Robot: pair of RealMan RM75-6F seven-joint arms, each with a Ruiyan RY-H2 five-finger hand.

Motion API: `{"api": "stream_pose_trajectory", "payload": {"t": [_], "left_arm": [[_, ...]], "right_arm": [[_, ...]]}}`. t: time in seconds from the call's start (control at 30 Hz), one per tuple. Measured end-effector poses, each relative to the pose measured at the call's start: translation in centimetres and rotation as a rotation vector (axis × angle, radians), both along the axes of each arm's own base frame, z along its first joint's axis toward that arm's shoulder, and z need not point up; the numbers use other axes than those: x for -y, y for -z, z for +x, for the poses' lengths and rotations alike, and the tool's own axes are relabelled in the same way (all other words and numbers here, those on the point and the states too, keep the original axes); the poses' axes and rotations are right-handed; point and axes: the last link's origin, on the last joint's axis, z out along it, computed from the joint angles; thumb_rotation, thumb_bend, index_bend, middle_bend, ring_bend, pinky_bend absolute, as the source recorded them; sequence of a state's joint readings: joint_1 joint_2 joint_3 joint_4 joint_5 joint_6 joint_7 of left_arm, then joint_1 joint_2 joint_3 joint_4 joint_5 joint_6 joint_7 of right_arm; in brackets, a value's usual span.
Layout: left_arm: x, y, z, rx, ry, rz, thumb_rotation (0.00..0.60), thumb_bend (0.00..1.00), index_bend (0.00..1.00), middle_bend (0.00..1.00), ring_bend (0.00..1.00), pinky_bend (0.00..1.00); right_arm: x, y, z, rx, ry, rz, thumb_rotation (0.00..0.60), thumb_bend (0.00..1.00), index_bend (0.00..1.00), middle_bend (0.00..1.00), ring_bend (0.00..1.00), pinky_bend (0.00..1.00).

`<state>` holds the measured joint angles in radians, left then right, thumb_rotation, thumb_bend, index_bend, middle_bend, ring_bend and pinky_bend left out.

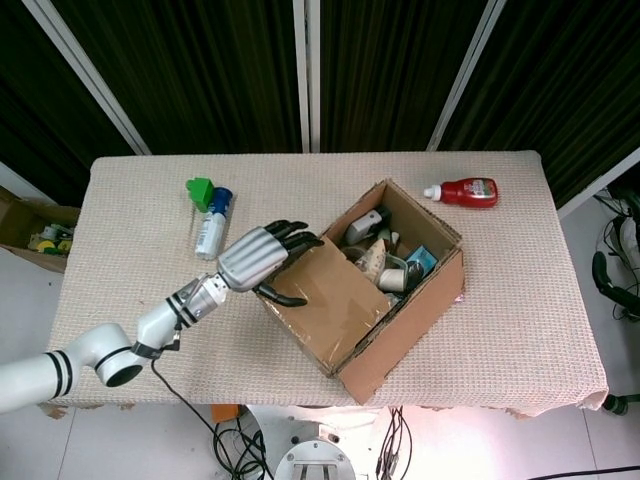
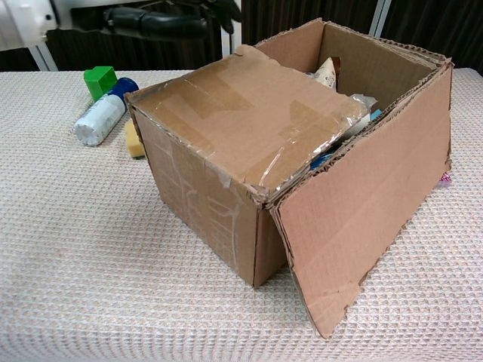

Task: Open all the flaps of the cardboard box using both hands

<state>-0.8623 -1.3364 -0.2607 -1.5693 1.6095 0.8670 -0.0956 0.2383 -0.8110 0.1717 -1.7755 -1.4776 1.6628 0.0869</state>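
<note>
The cardboard box (image 1: 400, 340) stands slanted on the table, right of centre, with several items inside. One taped flap (image 1: 325, 295) still lies flat over its left half; the other flaps stand or hang outward. My left hand (image 1: 262, 255) hovers at that flap's left edge, fingers spread, thumb over the cardboard, holding nothing. In the chest view the box (image 2: 211, 204) fills the frame, with the flat flap (image 2: 241, 113) on top and a side flap (image 2: 362, 219) hanging down. The left hand (image 2: 162, 21) is above its far corner. Only the head view shows a bit of my right hand, at its right edge.
A green block (image 1: 200, 190) and a white bottle with a blue cap (image 1: 212, 225) lie left of the box. A yellow sponge (image 2: 134, 141) sits by the box's left wall. A red bottle (image 1: 465, 191) lies at the far right. Another cardboard box (image 1: 30, 235) stands on the floor, left.
</note>
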Motion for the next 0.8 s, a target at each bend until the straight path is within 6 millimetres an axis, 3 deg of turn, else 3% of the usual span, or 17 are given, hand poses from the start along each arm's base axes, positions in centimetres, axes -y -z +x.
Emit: {"api": "stream_pose_trajectory", "payload": {"t": [0.2,0.53,0.8], "left_arm": [[-1.0,2.1,2.7,0.016,0.031,-0.016,0.026,0.02,0.17,0.24,0.11,0.2],[-1.6,5.5,4.1,-0.031,0.049,-0.066,0.04,0.02,0.17,0.29,0.1,0.2],[-1.2,5.6,4.3,-0.043,0.067,-0.077,0.056,0.02,0.19,0.5,0.1,0.2]], "right_arm": [[0.0,-0.1,-1.1,0.008,0.019,0.005,0.538,0.45,0.0,0.0,0.0,0.0],[0.4,0.0,-2.0,0.009,0.04,0.021,0.539,0.45,0.0,0.0,0.0,0.0],[0.5,-0.1,-2.3,0.013,0.042,0.021,0.537,0.45,0.0,0.0,0.0,0.0]]}}
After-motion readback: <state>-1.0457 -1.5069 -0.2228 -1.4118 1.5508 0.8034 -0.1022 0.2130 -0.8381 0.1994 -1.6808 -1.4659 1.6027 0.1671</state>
